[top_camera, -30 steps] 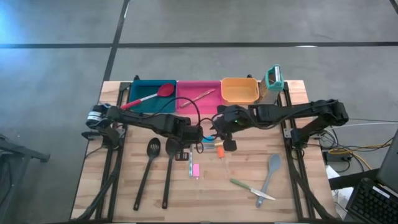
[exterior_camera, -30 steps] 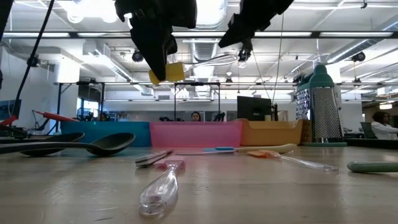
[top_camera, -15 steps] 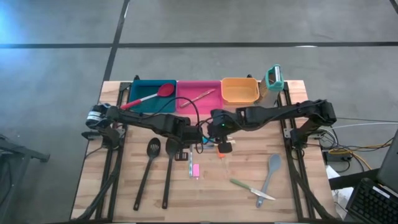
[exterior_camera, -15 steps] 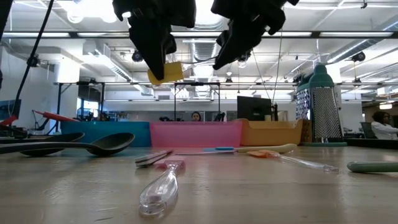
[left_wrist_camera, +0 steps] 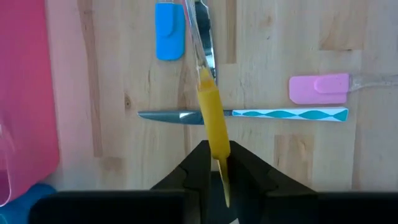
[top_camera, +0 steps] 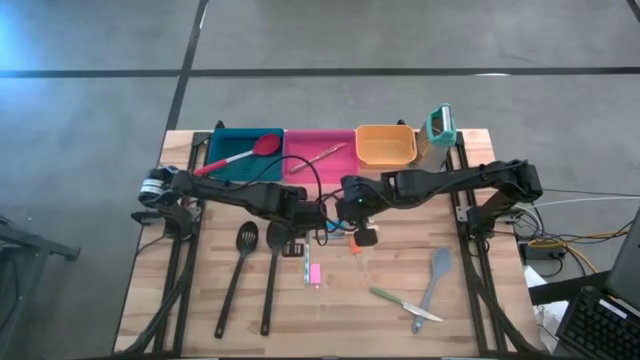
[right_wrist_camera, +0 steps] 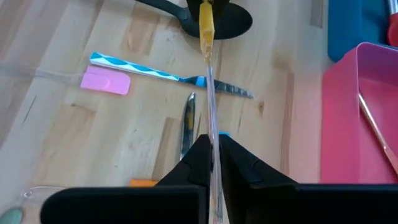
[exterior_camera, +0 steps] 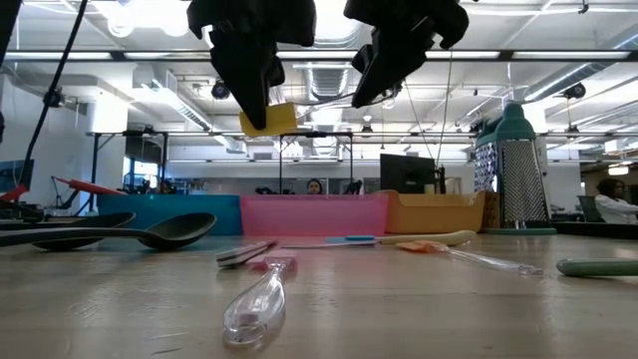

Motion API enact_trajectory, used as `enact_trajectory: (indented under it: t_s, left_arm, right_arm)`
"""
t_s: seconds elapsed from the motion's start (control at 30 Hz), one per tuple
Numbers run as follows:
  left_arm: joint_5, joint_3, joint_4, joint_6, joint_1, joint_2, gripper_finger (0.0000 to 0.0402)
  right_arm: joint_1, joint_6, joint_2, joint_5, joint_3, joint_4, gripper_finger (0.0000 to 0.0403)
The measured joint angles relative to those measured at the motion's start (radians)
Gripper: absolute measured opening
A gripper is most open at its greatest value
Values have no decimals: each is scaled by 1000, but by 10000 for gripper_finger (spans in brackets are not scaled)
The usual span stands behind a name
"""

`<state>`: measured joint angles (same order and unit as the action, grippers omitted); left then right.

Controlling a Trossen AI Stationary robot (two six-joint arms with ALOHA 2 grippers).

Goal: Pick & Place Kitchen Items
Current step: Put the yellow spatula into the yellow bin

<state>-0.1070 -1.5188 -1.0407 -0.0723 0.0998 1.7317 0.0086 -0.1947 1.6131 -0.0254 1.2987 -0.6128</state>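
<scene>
Handover of the yellow-headed spatula point(left_wrist_camera: 212, 121) is the step in hand. It hangs above the table, on the near side of the pink bin point(top_camera: 319, 155), held at both ends.

Left gripper point(left_wrist_camera: 216, 163): my fingers are pinched on the yellow head, which stands out ahead of them with the clear handle beyond. In the low view the head shows as a yellow block under this gripper.

Right gripper point(right_wrist_camera: 212, 157): jaws drawn together on the clear handle of the same utensil; the yellow head lies at the far end, away from these fingers.

Below the utensil, on the board near the pink bin, lie the wave-patterned knife point(left_wrist_camera: 267, 114), the pink-headed spatula point(left_wrist_camera: 318, 88) and the blue-headed spatula point(left_wrist_camera: 170, 30). The pink bin holds one thin utensil point(top_camera: 322, 154); the red-headed spoon point(top_camera: 240, 155) lies in the teal bin point(top_camera: 220, 142) beside it.

Judgement: the next move calls for my left fingers to part fully before the right arm carries the utensil to a bin. Pulling away early risks twisting the clear handle out of the right jaws.
</scene>
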Motion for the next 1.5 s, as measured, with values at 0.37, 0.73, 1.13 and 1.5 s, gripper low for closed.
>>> enact_trajectory:
  t_s: [0.37,0.73,1.13,1.5]
  left_arm:
    - [-145,4,-62,9,1,-2,79]
    - [-344,294,320,-56,2,-147,68]
    - [-344,538,879,74,2,-304,67]
    - [-344,587,936,98,2,-362,71]
  right_arm:
    - [-25,47,-64,203,-6,-170,10]
    - [-188,60,-285,329,-205,-61,9]
    - [-489,-69,-474,318,-447,199,9]
    - [-697,-220,-376,206,-444,202,9]
